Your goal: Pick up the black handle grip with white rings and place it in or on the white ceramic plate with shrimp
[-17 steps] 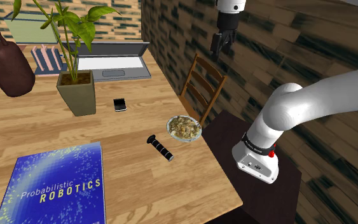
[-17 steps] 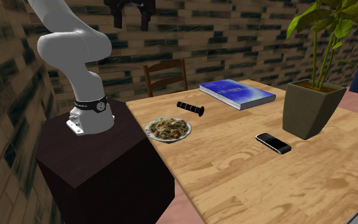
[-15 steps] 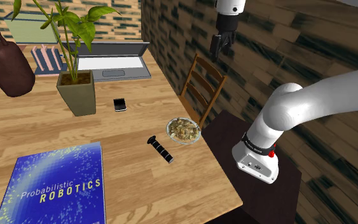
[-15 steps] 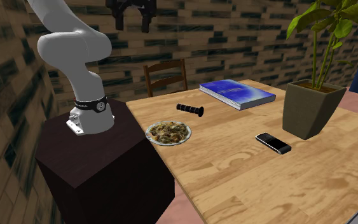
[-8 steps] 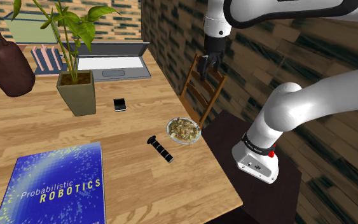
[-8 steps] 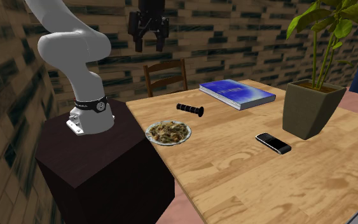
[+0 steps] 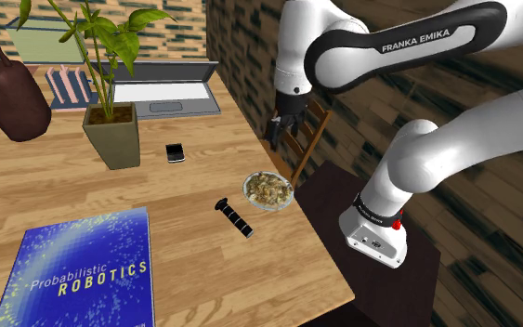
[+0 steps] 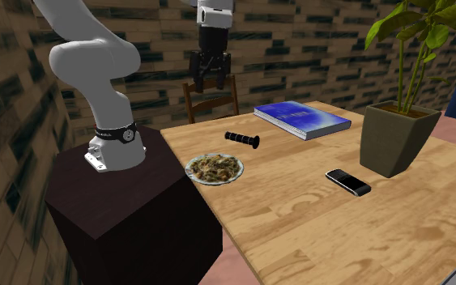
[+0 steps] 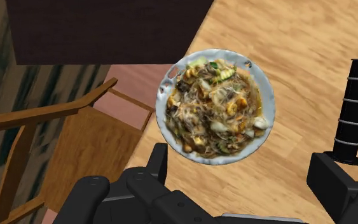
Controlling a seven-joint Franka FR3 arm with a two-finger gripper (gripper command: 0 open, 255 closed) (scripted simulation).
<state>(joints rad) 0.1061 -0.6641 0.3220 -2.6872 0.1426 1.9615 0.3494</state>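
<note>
Since a second ago my arm has swung down from high by the wall, and my tool (image 7: 278,126) now hangs lower, by the top rail of the chair (image 8: 215,100) at the desk (image 7: 185,269) edge. It is open: in the wrist view the two black fingers stand well apart with nothing between them, and the plate (image 9: 165,86) lies straight below.

The grip (image 7: 233,217), black with pale rings, lies flat on the desk just beside the plate and not touching it, on the side away from my stand (image 7: 380,279), its flared end pointing toward the far end of the desk. Nothing rests on it.

I judge this to be the approach, with no grasp yet begun. My next move should carry the tool out past the plate until it is over the middle of the grip, turn the wrist so the fingers straddle the narrow body across its length, then come straight down and close.

The plate is heaped with noodles and vegetables, and it sits between me and the grip, so I should cross it with height to spare. The chair back is close to my wrist and could catch it if I dropped here. Farther off, the blue book (image 7: 78,269), the phone (image 7: 175,152), the potted plant (image 7: 112,135) and the laptop (image 7: 166,93) all lie well apart from the grip and should not trouble me
</note>
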